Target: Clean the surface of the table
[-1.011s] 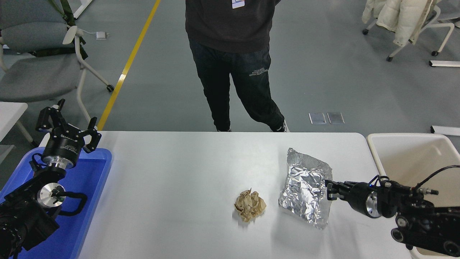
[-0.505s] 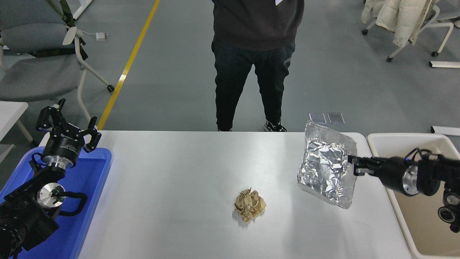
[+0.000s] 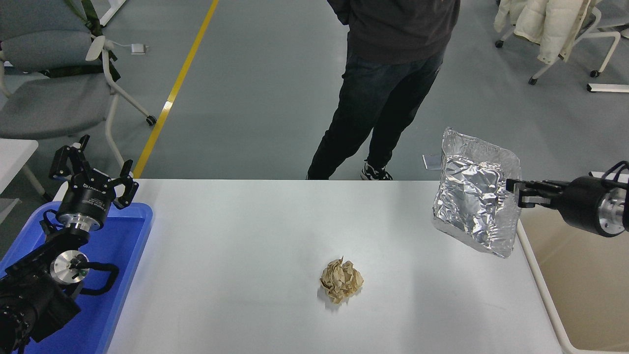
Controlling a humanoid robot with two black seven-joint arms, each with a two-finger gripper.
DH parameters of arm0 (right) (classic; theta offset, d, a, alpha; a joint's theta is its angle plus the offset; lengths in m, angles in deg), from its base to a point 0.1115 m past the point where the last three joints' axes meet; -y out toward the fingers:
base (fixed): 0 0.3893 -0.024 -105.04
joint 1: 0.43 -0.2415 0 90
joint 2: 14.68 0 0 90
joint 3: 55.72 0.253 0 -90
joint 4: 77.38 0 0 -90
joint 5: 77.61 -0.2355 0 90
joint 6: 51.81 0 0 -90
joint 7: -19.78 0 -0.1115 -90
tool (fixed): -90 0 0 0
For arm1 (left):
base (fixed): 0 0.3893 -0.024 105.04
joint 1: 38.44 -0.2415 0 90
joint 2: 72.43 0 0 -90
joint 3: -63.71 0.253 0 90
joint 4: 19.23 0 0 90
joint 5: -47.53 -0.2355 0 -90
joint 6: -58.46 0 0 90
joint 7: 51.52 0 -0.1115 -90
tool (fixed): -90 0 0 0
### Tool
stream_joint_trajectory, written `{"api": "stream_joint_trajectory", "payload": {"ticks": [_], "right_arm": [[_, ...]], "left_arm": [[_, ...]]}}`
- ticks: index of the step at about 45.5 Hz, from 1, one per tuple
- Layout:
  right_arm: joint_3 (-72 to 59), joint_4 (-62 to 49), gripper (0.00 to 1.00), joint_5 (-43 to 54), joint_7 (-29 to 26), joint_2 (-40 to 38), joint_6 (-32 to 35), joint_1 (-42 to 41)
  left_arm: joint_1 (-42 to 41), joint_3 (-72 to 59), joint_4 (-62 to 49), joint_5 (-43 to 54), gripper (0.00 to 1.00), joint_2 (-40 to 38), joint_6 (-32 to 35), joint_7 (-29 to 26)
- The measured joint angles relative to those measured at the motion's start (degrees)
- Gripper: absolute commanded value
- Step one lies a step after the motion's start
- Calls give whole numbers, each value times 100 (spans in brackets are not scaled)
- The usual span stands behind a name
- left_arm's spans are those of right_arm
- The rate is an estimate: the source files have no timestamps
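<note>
The white table surface [image 3: 236, 246] fills the lower middle of the head view. A crumpled brown paper ball [image 3: 342, 280] lies on it, right of centre. My right gripper [image 3: 516, 192] comes in from the right edge and is shut on the right edge of a crinkled silver foil bag [image 3: 474, 196]. The bag hangs in the air above the table's far right corner, close to the beige bin [image 3: 570, 275]. My left gripper [image 3: 93, 172] is parked, open, over the blue tray [image 3: 123, 255] at the lower left.
A person in dark clothes [image 3: 388, 78] stands at the table's far side. Grey chairs [image 3: 54, 83] stand at the upper left, and a chair with a white coat [image 3: 550, 29] at the upper right.
My right gripper has lifted the foil bag off the table and carried it up and to the right, toward the beige bin. The person has stepped to the right. The left arm is unmoved.
</note>
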Motion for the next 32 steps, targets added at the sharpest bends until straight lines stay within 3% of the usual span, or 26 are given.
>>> {"api": "stream_joint_trajectory", "payload": {"ticks": [16, 32], "right_arm": [[-14, -423, 0, 42, 227, -400, 61, 151], [2, -1812, 0, -582, 483, -564, -404, 1019]], "left_arm": [[1, 0, 0, 0, 100, 0, -3, 0], [1, 0, 1, 1, 100, 0, -4, 0]]}}
